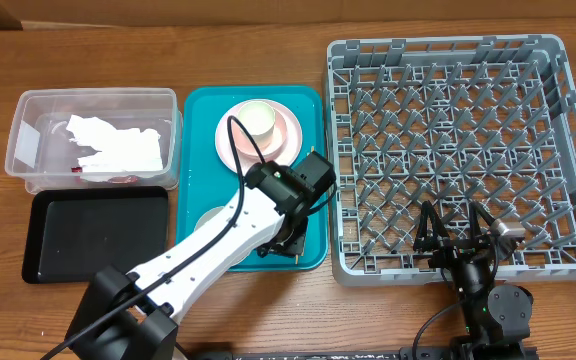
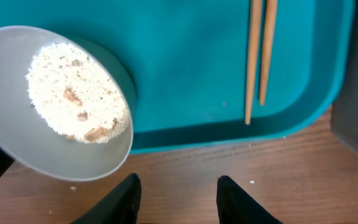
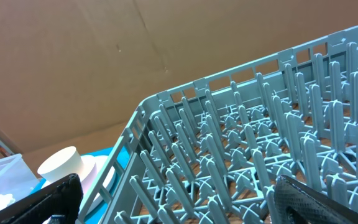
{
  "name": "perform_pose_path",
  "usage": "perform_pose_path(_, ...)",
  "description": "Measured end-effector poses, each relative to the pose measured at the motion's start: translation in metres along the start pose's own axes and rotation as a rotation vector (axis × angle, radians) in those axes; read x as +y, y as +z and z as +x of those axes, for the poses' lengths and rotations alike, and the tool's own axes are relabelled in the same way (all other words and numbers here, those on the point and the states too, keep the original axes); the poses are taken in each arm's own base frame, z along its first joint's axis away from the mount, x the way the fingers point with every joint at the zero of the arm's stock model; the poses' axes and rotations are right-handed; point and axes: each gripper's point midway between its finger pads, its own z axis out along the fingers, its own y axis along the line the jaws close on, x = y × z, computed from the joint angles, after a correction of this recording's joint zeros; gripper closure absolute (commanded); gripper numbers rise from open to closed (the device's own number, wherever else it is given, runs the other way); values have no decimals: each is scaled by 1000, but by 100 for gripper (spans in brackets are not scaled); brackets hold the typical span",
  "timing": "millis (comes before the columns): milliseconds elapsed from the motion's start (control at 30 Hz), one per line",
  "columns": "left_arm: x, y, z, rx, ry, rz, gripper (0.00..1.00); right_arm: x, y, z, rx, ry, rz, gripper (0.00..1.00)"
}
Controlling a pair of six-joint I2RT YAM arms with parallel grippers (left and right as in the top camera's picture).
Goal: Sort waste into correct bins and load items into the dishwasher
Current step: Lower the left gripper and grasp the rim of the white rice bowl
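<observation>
A: Bowl [image 2: 55, 118] of rice [image 2: 73, 93], where?
B: At near edge of tray [image 2: 191, 62], left of 2 chopsticks [image 2: 252, 62]. Stiff, light, probably slick. Best pinched at rim, kept level against spilling. Left hand [image 2: 176, 199] empty, part open, close by.

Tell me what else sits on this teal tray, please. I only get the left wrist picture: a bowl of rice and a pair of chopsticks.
Observer: At the far end of the teal tray, the overhead view shows a pink plate with a cream cup standing on it.
Visitor: And where would the dishes go?
Observer: A big grey dish rack stands just right of the tray, with no dishes in it.
</observation>
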Motion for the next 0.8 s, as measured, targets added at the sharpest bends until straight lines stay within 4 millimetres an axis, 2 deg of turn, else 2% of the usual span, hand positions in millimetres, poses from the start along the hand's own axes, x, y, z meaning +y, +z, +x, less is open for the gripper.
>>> perform_pose_path(267,15,18,0,-14,-22,-64,57,0,0,0,1,0,0,0)
perform_pose_path(567,22,37,-4,-56,-30,-93,55,0,0,0,0,0,0,0)
perform_pose_path(800,26,46,-4,-69,-31,-115,59,0,0,0,1,0,1,0)
